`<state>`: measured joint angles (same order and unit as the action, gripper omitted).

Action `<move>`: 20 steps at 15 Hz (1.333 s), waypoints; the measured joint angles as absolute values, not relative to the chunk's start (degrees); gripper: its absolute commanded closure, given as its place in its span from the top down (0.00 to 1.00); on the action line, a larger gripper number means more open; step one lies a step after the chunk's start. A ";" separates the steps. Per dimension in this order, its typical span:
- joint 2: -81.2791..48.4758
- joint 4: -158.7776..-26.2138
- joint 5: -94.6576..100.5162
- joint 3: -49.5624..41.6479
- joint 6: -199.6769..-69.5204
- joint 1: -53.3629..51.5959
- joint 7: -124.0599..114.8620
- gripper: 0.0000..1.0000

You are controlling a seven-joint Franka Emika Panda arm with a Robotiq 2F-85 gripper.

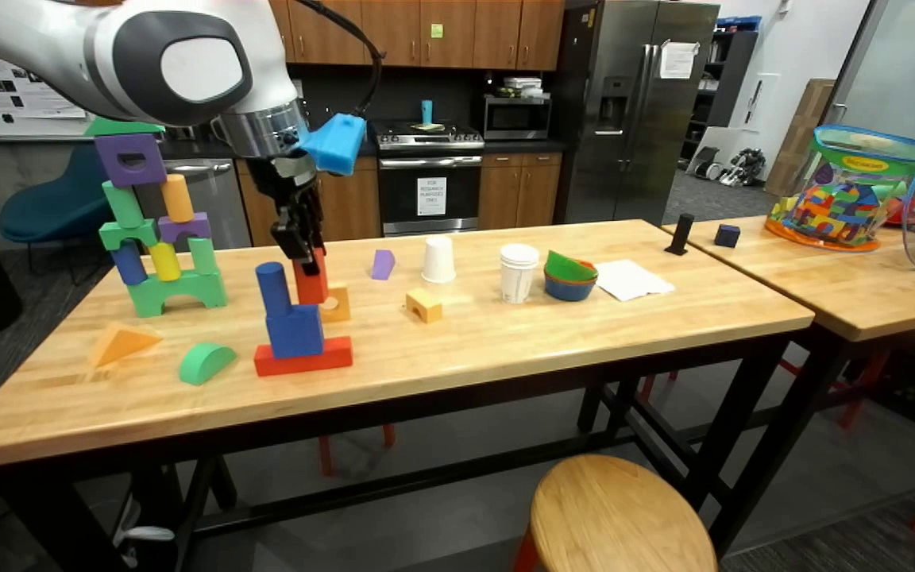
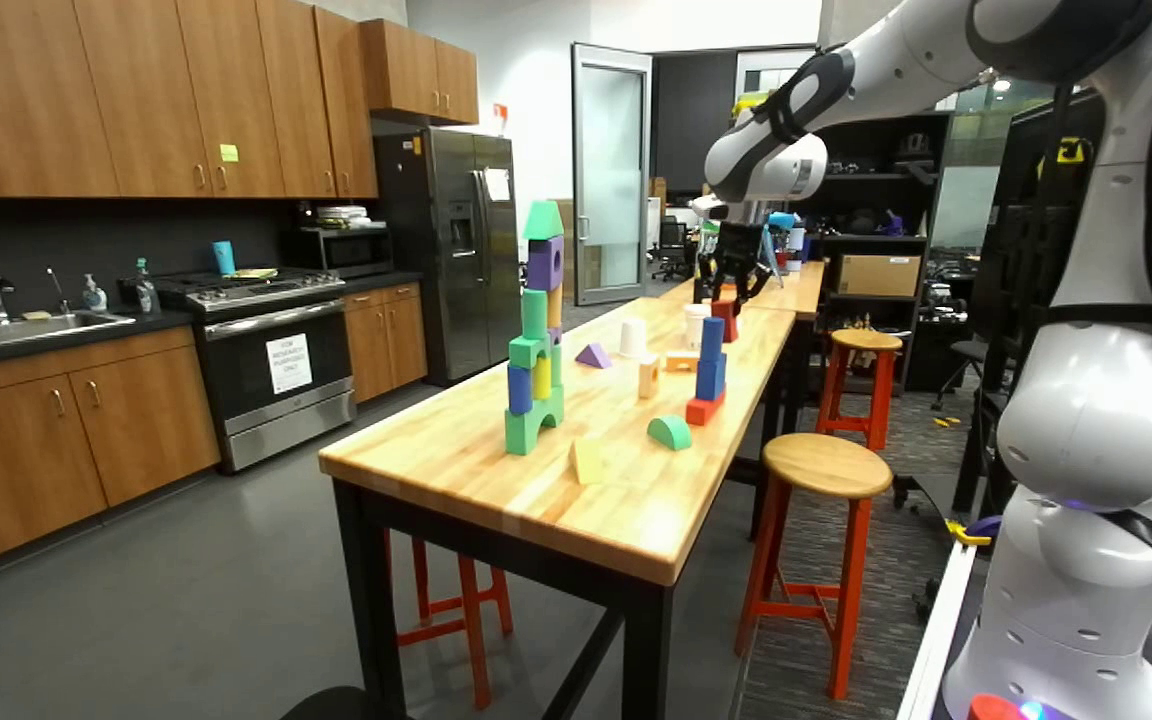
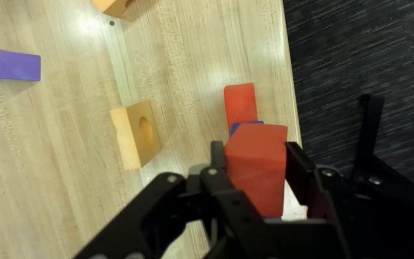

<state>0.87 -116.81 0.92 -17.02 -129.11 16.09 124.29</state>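
A robot arm [image 1: 199, 70] points its gripper [image 3: 254, 158] down over a wooden table [image 1: 473, 357]. The gripper is narrowed around a red block [image 3: 256, 176]: in the wrist view, a black finger [image 3: 217, 154] lies along each of two opposite sides, likely so that the block cannot twist and its lower end is left free. In both exterior views the red block is held roughly upright, raised over the table beside a small stack [image 2: 709, 378].

At the bottom of the stack a red slab [image 1: 303, 357] lies flat, probably for a broad footing. A blue block [image 1: 295, 332] rests on it, and a blue cylinder [image 1: 273, 288] stands toward one end of that. The red block is just beside the cylinder; whether it touches the cylinder or the blue block cannot be told.

Nearby, an orange block [image 3: 131, 144] with a round hole stands on the table. Apart from these, a tower [image 2: 533, 320] stands on a green arch [image 2: 519, 435], whose two feet seem to spread the load.
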 measured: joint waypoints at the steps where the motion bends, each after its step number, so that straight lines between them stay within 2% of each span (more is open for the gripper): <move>1: 0.88 -116.90 0.92 -17.00 -129.11 16.08 124.29 0.19; 20: 4.18 -122.59 -0.06 -18.66 -129.39 16.66 127.89 0.19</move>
